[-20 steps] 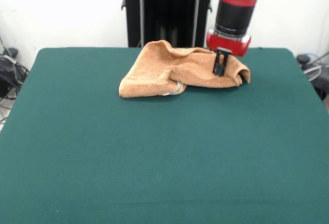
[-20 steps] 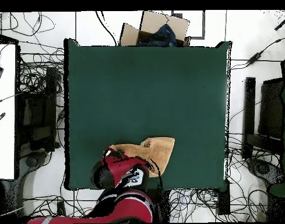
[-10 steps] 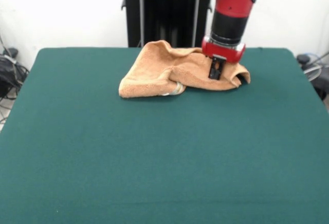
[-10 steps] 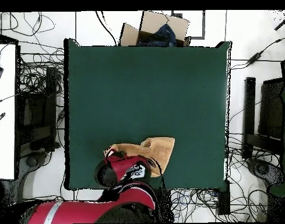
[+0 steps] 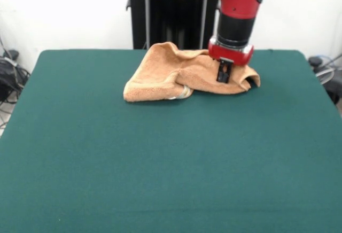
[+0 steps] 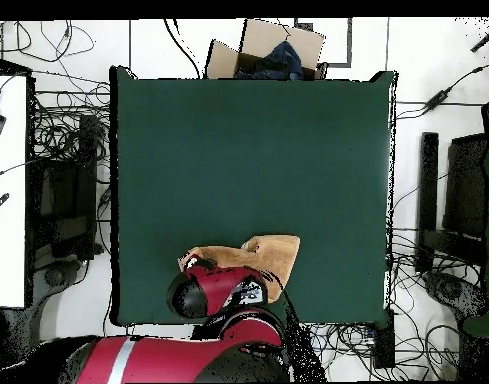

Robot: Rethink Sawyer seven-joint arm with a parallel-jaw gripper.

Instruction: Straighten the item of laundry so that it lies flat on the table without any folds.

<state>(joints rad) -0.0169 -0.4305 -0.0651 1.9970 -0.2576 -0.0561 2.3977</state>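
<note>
The item of laundry (image 5: 160,78) is a peach-orange towel, crumpled and folded over itself near the table's (image 5: 160,163) far edge, with a white tag at its front middle. My gripper (image 5: 223,77) hangs from the red arm and reaches down onto the towel's right part, its tips at the cloth. In the overhead view the towel (image 6: 275,254) lies at the bottom edge of the table (image 6: 248,150), and the arm's red wrist (image 6: 213,290) covers its left part and hides the gripper.
A black pedestal (image 5: 171,11) stands behind the towel. An open cardboard box (image 6: 268,52) sits on the floor past the opposite table edge. Cables and equipment (image 6: 63,200) lie around the table's sides.
The gripper shifted slightly left and lower onto the towel's right part. The towel's shape has not changed.
</note>
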